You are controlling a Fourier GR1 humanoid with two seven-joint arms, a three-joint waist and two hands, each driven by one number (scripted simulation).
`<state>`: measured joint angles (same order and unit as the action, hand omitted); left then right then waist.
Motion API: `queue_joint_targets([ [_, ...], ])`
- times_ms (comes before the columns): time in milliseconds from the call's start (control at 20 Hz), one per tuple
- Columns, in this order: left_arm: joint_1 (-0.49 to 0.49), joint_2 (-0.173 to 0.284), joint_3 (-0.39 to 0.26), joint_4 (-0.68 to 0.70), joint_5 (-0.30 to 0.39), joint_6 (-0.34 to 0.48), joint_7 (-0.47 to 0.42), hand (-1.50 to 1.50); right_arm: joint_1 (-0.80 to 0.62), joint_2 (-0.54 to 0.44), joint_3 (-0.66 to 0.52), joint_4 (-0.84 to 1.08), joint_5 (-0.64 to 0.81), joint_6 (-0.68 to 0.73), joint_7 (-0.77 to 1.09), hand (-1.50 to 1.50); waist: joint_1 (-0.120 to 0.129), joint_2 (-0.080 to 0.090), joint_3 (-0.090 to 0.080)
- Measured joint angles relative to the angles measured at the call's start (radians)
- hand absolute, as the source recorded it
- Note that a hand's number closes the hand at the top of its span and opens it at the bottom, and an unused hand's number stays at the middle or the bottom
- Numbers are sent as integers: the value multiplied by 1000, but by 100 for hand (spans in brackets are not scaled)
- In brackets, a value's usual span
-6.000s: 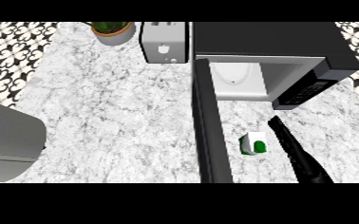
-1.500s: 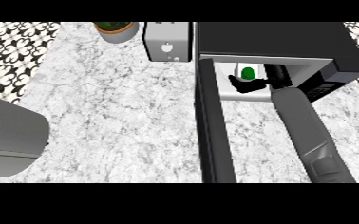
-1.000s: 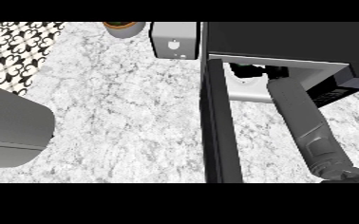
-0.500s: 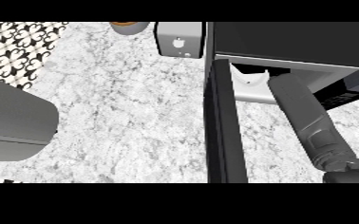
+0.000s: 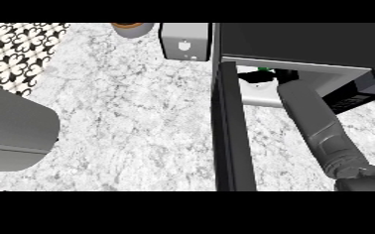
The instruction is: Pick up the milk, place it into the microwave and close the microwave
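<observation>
Reaching into the microwave [image 5: 293,42], your right robot hand [image 5: 275,75] is almost wholly tucked under the oven's top edge. Only a dark sliver shows past the end of the right forearm [image 5: 319,124], so you cannot tell how it is set, or whether it has the milk [image 5: 264,70].

The milk shows just beside that sliver as a green cap with a bit of white below it, well inside the cavity. It looks to be inside, past the threshold. The arm runs in straight and low, probably to carry the carton deep enough to clear the door.

Left of the robot hand, the door [image 5: 227,129] stands wide open and edge-on, well out of the arm's path. It has to be shut once the arm is out.

Farther left, on the counter [image 5: 139,114], a white box [image 5: 184,40] sits just beside the microwave, with a pot [image 5: 132,29] beyond it. Neither blocks the door's swing. Your left forearm [image 5: 22,134] rests at the far left, its hand out of view.
</observation>
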<state>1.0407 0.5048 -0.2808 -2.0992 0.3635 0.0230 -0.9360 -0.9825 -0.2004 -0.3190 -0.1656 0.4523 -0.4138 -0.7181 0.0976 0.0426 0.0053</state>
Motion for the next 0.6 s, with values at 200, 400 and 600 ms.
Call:
queue_joint_targets([
  [200,-10,-14,-37,3,-28,4,9,-150,3,-8,-24,9,-27,80,-43,-150,-11,-7,0],
  [400,-22,-13,-60,-12,-46,3,31,-150,18,-9,-45,13,-54,162,-95,-150,-27,-14,-1],
  [600,-38,-35,-121,-38,-109,34,62,-150,42,-6,-60,11,-78,237,-134,-150,-47,-23,-2],
])
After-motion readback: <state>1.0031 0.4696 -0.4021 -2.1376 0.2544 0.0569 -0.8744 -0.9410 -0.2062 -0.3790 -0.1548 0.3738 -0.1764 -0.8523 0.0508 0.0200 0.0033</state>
